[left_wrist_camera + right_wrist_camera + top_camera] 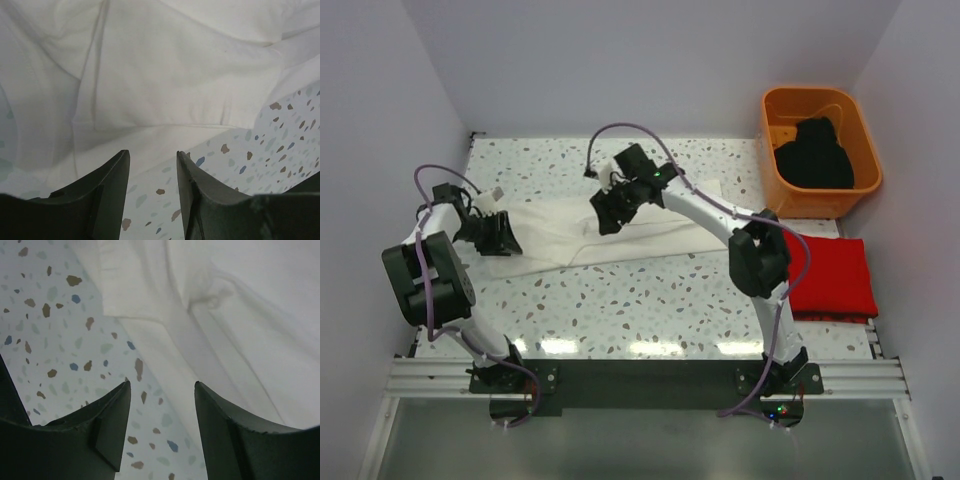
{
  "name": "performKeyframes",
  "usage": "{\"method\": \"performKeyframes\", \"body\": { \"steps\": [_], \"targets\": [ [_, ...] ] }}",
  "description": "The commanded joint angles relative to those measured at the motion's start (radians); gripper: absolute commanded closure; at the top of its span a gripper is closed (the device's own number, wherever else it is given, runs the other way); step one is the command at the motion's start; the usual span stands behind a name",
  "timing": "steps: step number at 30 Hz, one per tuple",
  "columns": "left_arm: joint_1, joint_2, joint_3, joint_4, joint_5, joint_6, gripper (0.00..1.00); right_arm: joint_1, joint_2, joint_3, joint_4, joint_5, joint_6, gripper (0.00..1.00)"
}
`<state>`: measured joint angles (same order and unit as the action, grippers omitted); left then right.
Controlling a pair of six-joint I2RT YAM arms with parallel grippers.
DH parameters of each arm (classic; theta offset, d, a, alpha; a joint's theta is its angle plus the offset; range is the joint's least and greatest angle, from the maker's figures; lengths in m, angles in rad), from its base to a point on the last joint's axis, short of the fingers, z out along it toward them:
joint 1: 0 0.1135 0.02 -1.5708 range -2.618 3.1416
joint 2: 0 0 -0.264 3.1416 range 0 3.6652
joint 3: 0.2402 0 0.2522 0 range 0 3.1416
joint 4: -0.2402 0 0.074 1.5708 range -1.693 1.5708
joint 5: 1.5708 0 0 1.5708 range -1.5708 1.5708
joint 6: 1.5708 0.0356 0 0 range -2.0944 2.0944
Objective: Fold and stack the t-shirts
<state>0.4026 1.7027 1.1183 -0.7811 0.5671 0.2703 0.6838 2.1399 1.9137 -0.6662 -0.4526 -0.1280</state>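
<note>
A: Left jaws?

B: Spread. In the left wrist view the two dark fingers [111, 200] stand apart with bare speckled surface [280, 145] between them, gripping nothing. The creased hem of the white t-shirt [175, 75] lies just beyond the tips.

A: Right jaws?

B: Also spread, gap empty. The right wrist view shows the surface [45, 315] under and between the fingers [235, 440]. The white t-shirt [250, 300] runs ahead and to the right, with a small pucker in the cloth.

A: Position from above?

B: The white t-shirt [560, 235] lies as a long rumpled band across the far middle of the surface [650, 300]. The left arm [430, 275] has its jaws at the band's left end, and the right arm [720, 215] has its jaws over the band's middle.

A: Containers?

B: One. An orange tub [775, 165] stands at the far right corner. Inside it is the black t-shirt [815, 155], bunched in a heap that fills most of the floor.

A: Third shirt?

B: The red t-shirt [832, 275] is folded to a flat rectangle at the right edge of the surface. It sits nearer than the tub, just beside the right arm's elbow and well apart from the white one.
</note>
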Motion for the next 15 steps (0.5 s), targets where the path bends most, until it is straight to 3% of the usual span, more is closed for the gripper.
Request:
{"method": "performKeyframes", "body": {
  "steps": [1,7,15],
  "targets": [
    [0.01,0.018,-0.021,0.059,-0.05,-0.182,0.53,0.095,0.02,-0.007,0.184,0.033,-0.007,0.43],
    [0.042,0.051,-0.028,0.105,-0.125,-0.313,0.55,0.217,0.057,-0.05,0.35,0.109,-0.165,0.43],
    [0.045,0.113,0.029,0.117,-0.104,-0.359,0.53,0.301,0.176,0.028,0.352,0.212,-0.286,0.43]
  ]
}}
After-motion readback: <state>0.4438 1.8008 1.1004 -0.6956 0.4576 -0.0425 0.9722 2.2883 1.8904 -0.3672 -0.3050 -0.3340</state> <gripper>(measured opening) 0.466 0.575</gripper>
